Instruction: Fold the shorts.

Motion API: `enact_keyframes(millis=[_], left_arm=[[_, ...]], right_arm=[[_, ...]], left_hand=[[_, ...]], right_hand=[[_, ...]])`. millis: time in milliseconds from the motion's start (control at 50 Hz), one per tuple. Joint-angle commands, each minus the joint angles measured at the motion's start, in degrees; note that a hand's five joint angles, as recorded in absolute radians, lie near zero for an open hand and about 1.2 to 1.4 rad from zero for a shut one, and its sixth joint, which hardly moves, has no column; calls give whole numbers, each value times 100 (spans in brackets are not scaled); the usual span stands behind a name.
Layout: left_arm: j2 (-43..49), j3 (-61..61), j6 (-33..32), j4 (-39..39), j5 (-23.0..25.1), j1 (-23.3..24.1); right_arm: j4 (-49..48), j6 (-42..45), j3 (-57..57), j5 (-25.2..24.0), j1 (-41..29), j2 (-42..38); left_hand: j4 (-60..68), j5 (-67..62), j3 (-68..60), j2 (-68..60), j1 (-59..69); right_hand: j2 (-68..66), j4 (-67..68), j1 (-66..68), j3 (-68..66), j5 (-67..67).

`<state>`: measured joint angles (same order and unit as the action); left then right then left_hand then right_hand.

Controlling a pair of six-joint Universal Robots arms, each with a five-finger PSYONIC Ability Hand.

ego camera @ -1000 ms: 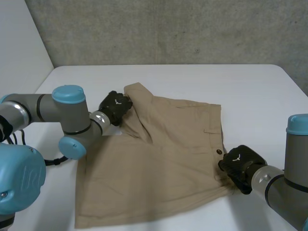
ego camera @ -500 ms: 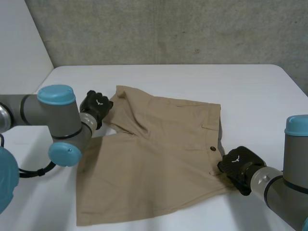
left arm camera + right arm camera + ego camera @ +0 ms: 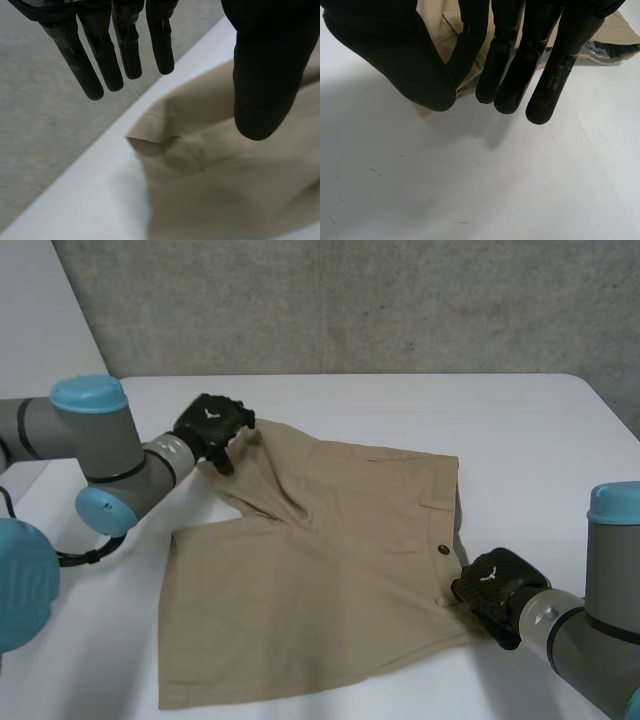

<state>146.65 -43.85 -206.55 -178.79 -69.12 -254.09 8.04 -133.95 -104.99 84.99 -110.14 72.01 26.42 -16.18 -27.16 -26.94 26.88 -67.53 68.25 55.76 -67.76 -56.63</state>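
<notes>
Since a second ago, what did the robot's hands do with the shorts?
The left hand swung out to its own side, then away from the robot, dragging the far leg corner of the shorts out flatter. Its fingers are straight now, off the cloth. The right hand stayed pinching the waistband by the button.

Shorts [image 3: 320, 590]: I see 1 tan pair, mostly flat on the table [image 3: 540, 440].
Waistband [image 3: 452, 502]: toward my right.
Far-left corner [image 3: 262, 440]: rumpled.
</notes>
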Motion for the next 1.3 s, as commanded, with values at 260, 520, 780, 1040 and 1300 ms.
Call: enact_keyframes(millis=[260, 520, 780, 1040, 1300], left_arm=[[725, 817, -553, 1075, 285, 26], [734, 843, -614, 1083, 179, 9], [198, 124, -1492, 873, -813, -167], [-716, -1362, -1880, 381, -1192, -141], [-673, -1609, -1871, -24, -1710, 8]], right_arm=[[-48, 0, 23, 0, 36, -91], [-48, 9, 23, 9, 45, -91], [-39, 9, 5, 9, 19, -82], [-39, -9, 5, 9, -8, -64], [-21, -88, 5, 18, 1, 6]], left_hand=[[1439, -1463, -1365, -1387, 1393], [3576, -3600, -3502, -3524, 3530], [4873, -4897, -4799, -4821, 4827], [4654, -4678, -4581, -4603, 4608], [2150, -2174, -2076, -2098, 2104]], right_hand=[[-1247, 1175, 2424, -1224, -1337], [-1247, 1175, 2424, -1224, -1337], [-1247, 1175, 2424, -1224, -1337], [-1247, 1175, 2424, -1224, -1337], [-1247, 1175, 2424, -1224, -1337]])
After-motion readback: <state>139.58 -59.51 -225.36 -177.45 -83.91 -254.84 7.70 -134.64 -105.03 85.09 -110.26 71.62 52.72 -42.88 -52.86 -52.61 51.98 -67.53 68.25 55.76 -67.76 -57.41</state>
